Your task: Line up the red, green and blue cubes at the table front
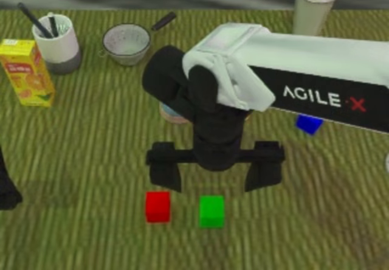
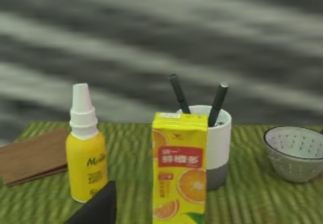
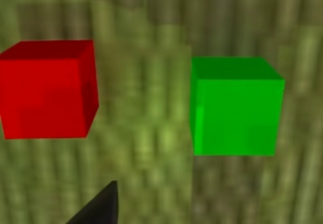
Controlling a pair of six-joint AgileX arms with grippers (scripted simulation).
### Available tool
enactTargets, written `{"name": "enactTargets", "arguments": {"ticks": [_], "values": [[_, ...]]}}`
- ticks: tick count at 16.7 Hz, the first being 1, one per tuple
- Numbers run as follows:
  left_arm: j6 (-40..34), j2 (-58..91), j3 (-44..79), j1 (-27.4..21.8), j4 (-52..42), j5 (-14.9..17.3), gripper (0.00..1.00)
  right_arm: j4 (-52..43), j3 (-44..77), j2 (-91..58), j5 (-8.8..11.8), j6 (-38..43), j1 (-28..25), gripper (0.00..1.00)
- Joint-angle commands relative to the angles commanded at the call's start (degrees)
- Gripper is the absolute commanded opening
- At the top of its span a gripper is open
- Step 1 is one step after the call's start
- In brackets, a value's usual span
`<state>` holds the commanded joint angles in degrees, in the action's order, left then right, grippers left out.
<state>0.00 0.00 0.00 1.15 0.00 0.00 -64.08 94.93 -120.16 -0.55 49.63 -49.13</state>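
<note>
The red cube (image 1: 158,207) and the green cube (image 1: 211,211) sit side by side near the table's front edge, a small gap between them. My right gripper (image 1: 214,174) hovers just behind them, open and wide, with nothing between its fingers (image 1: 165,174). The right wrist view shows the red cube (image 3: 48,90) and green cube (image 3: 234,108) on the olive mat, with one dark fingertip (image 3: 101,209) in front of them. The blue cube (image 1: 309,124) lies farther back on the right, partly hidden under the right arm. My left arm (image 1: 6,191) is parked at the left edge.
A yellow juice carton (image 1: 27,72), a white cup holding pens (image 1: 58,42) and a strainer bowl (image 1: 126,42) stand at the back left, and a tall cup (image 1: 315,5) at the back right. The left wrist view adds a yellow bottle (image 2: 86,158) and a wooden board (image 2: 33,156).
</note>
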Motion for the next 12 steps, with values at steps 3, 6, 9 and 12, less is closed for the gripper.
{"name": "enactTargets", "arguments": {"ticks": [3, 6, 9, 12], "values": [[0.0, 0.0, 0.0, 0.0, 0.0, 0.0, 1.00, 0.1, 0.2, -0.4, 0.0, -0.7, 0.5, 1.00], [0.0, 0.0, 0.0, 0.0, 0.0, 0.0, 1.00, -0.6, 2.2, -2.0, 0.0, -6.2, 2.6, 1.00], [0.0, 0.0, 0.0, 0.0, 0.0, 0.0, 1.00, -1.7, 5.3, -4.5, 0.0, -16.4, 6.6, 1.00], [0.0, 0.0, 0.0, 0.0, 0.0, 0.0, 1.00, -3.1, 8.8, -7.5, 0.1, -30.7, 12.0, 1.00]]}}
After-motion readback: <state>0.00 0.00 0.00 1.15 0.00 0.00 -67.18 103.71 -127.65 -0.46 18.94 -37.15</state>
